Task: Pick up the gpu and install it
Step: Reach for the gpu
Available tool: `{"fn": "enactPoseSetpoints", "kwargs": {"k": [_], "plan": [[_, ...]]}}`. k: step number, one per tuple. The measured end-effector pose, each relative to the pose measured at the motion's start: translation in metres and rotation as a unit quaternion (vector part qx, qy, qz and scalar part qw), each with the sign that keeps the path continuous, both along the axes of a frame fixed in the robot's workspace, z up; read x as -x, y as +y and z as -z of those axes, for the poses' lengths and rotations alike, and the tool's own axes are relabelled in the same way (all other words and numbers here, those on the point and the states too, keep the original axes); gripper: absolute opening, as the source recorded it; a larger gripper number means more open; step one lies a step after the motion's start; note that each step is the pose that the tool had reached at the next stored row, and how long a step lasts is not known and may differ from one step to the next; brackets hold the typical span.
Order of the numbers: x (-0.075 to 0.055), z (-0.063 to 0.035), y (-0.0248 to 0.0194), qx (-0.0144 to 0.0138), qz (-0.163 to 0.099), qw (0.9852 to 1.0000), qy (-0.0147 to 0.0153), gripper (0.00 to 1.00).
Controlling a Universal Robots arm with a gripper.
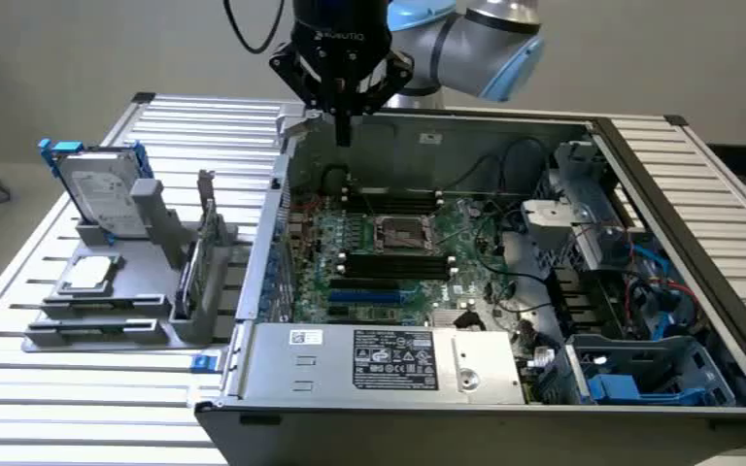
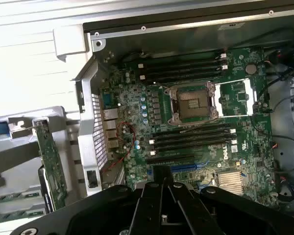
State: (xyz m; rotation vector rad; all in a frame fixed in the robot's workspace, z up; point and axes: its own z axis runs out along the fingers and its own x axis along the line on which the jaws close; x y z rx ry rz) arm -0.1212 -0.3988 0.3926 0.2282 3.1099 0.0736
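Hand (image 2: 162, 182) closed, empty, over case (image 1: 632, 194) | gpu (image 2: 52, 166) upright in rack (image 1: 152, 218), well apart

Ext. cam: high, off the arm, angled down across the slatted surface (image 1: 88, 398) at the open PC case (image 1: 477, 432). It's far enough back to take in the whole case, the rack (image 1: 127, 320) at the exterior view's left & the arm (image 1: 477, 39) at the far side. Wrist cam: just behind the gripper (image 2: 161, 172), looking down into the case, much closer. Both views share the motherboard (image 1: 347, 243), CPU socket (image 1: 399, 233) & part of the rack.
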Motion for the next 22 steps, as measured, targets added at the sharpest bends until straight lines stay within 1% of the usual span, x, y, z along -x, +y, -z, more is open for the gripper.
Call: {"fn": "enactPoseSetpoints", "kwargs": {"k": [12,13,18,22], "plan": [[0.001,-0.0001,0.0001,0.0001,0.003,1.0000,0.0002,0.11],[0.005,-0.0001,0.0001,0.0001,0.003,1.0000,0.0006,0.11],[0.028,0.0013,0.0000,0.0000,0.003,1.0000,0.0006,0.11],[0.046,0.0043,0.0000,0.0000,0.003,1.0000,0.0007,0.11]]}}
